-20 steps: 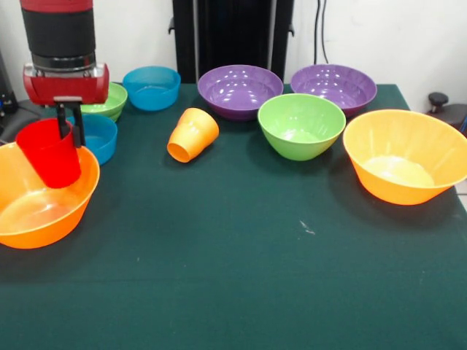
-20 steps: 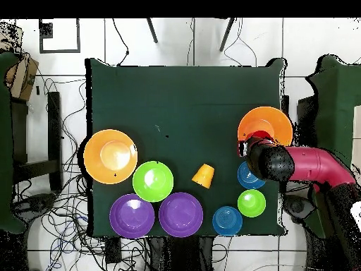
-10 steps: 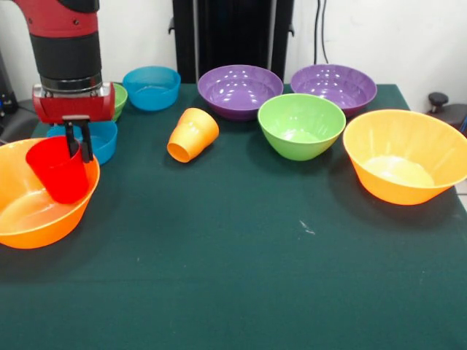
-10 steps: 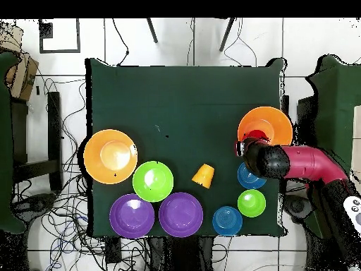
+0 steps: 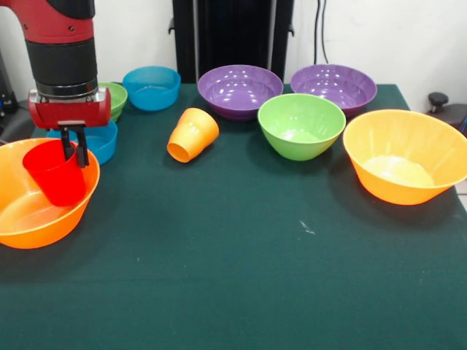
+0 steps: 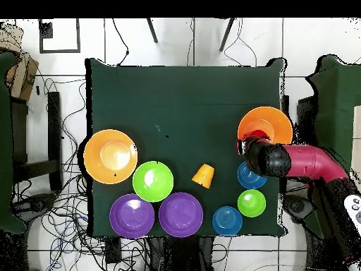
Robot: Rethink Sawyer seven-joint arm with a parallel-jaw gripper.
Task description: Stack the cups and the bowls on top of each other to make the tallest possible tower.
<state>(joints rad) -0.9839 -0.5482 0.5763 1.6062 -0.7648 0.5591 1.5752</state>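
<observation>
Pinching the rim of the red cup (image 5: 52, 173) between closed fingers, the gripper (image 5: 73, 149) hangs from a vertical arm (image 5: 62, 51) over the large orange bowl (image 5: 29, 211) at the table's (image 5: 241, 262) edge. That cup tilts inside the bowl. Just beside it sit a blue bowl (image 5: 102, 138) and a small green bowl (image 5: 115, 96); the orange cup (image 5: 193, 134) lies tipped near mid-table.

A robotics lab: a red and black robot arm (image 5: 62, 51) stands at a green-covered table (image 5: 255, 255) set on a white tiled floor (image 6: 183, 42), with loose cables (image 6: 60, 205) trailing all around it.
</observation>
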